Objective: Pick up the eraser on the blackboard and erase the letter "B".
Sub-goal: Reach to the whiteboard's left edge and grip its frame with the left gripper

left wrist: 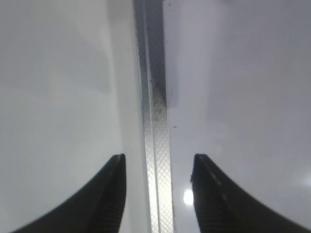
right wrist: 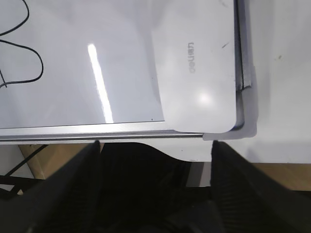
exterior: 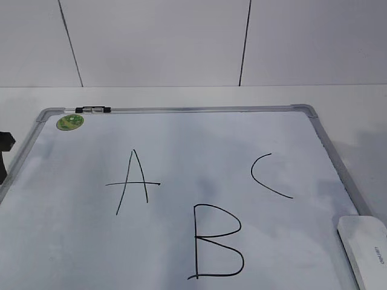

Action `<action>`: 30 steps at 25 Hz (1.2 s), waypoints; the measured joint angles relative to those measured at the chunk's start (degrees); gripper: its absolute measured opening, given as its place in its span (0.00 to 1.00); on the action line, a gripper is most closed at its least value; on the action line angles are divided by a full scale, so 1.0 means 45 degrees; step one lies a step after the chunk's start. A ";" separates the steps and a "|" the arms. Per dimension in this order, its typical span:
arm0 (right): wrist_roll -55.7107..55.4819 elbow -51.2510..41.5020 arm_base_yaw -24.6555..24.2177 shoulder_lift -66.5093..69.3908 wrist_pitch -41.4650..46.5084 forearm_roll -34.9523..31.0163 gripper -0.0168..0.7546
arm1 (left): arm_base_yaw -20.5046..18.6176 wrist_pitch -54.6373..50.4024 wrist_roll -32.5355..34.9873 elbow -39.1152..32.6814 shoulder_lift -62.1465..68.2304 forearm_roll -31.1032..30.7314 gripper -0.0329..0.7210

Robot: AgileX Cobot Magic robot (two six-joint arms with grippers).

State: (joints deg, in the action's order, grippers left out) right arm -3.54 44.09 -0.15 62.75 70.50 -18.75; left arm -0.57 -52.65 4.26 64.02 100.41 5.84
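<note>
The blackboard (exterior: 181, 136) is a white board in a silver frame, lying flat on the table. The letter "B" (exterior: 214, 241) is drawn in black at its near middle, and its loops also show in the right wrist view (right wrist: 24, 53). The white eraser (exterior: 366, 244) lies in the board's near right corner, grey lettering up (right wrist: 194, 73). My right gripper (right wrist: 155, 144) stands open just off the board's near edge, in line with the eraser and clear of it. My left gripper (left wrist: 158, 162) is open, its fingers straddling the board's left frame rail (left wrist: 159, 136) with nothing held.
A black "A" (exterior: 133, 181) and "C" (exterior: 269, 175) flank the B. A green sticker (exterior: 70, 121) and a black-and-silver clip (exterior: 92, 110) sit at the far left corner. A dark part of the left arm (exterior: 5, 154) shows at the left edge. The table's near edge (right wrist: 272, 160) lies close behind the eraser's corner.
</note>
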 joint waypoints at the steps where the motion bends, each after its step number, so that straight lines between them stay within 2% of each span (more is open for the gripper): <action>1: 0.0051 0.0000 0.0000 0.0000 0.0000 -0.0026 0.75 | 0.0000 0.0000 0.0000 0.0000 0.0058 -0.0008 0.49; 10: 0.0586 0.0000 0.0000 0.0000 0.0000 -0.0653 0.75 | 0.0000 0.0009 0.0000 0.0000 0.0142 -0.0034 0.49; 22: 0.1150 0.0000 0.0055 0.0000 -0.0209 -0.0299 0.75 | 0.0000 -0.0456 0.0009 0.0000 0.0142 -0.0058 0.49; 25: 0.0787 0.0000 0.0961 0.0000 -0.0396 0.0616 0.75 | 0.0000 -0.0479 0.0009 0.0000 0.0142 -0.0058 0.49; 30: -0.1955 0.0000 0.3898 0.0533 -0.0678 0.2939 0.75 | 0.0000 -0.0502 0.0029 0.0000 0.0142 -0.0076 0.49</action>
State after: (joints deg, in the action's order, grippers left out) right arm -12.34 44.09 17.39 65.15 67.45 -5.52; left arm -0.57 -54.91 4.39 64.02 101.05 5.50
